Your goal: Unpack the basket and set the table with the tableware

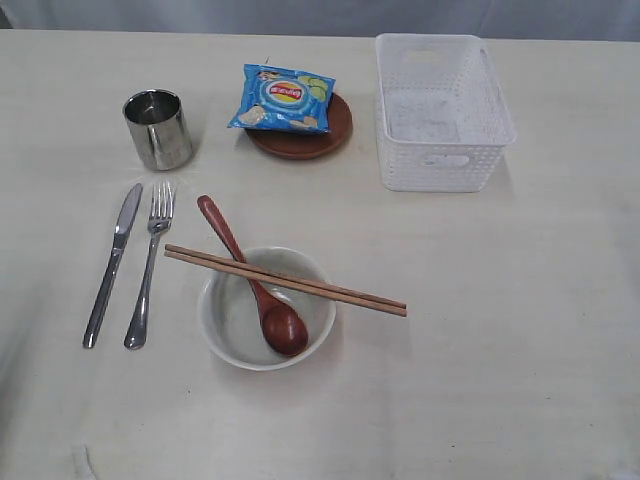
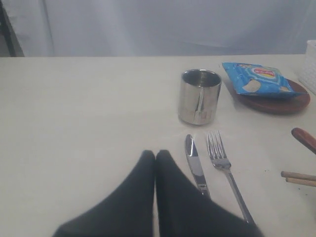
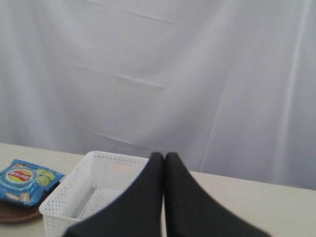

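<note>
Both the left gripper [image 2: 155,154] and right gripper [image 3: 164,156] are pressed together, empty; the basket [image 1: 440,168] looks bare, so any retreat should rise clear of the knife [image 2: 195,164].

Table [image 1: 520,390]: large, flat, pale cream top with faint wood grain, matte; fills nearly the whole exterior view.
Backdrop [image 3: 207,74]: white fabric sheet hanging behind the far edge of the Table, greyish in its folds, with long slanting creases and vertical pleats.
Dark upright strip [image 2: 10,29]: narrow, at the edge of the Backdrop, seen in the left wrist view only; nature unclear.
Light: soft, even; shadows on the tabletop weak and blurred.
</note>
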Available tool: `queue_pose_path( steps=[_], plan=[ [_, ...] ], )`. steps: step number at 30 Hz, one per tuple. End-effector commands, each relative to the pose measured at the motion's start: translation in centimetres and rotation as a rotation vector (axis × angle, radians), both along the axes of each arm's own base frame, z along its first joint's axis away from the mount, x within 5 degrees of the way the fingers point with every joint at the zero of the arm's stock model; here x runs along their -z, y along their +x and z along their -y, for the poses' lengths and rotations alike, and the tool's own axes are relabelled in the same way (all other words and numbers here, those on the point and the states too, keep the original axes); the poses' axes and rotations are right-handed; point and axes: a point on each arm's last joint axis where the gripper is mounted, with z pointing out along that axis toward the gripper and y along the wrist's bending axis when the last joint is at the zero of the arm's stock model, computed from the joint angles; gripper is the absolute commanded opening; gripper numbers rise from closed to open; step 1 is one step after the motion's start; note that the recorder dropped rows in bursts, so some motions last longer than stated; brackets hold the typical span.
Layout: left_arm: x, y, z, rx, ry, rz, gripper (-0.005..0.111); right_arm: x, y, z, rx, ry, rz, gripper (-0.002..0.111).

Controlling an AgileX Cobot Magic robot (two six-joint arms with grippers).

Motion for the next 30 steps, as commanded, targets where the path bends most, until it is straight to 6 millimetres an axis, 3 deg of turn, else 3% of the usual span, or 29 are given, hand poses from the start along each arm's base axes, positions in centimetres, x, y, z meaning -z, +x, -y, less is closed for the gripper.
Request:
queue_pose_path(
  steps=[1, 13, 30],
  plan=[
    [0.0, 0.0, 0.0, -0.003, 0.004, 0.011, 0.000, 2.0, -1.6, 0.1, -0.007, 0.071, 0.039, 0.000],
    [0.0, 0.0, 0.0, -0.003, 0.004, 0.011, 0.000, 5.5, -2.2, 0.2, 0.001, 0.048, -0.163, 0.000],
    [0.0, 0.0, 0.0, -0.003, 0.004, 0.011, 0.000, 7.1, -2.5, 0.3, 0.012, 0.013, -0.333, 0.000]
  ],
)
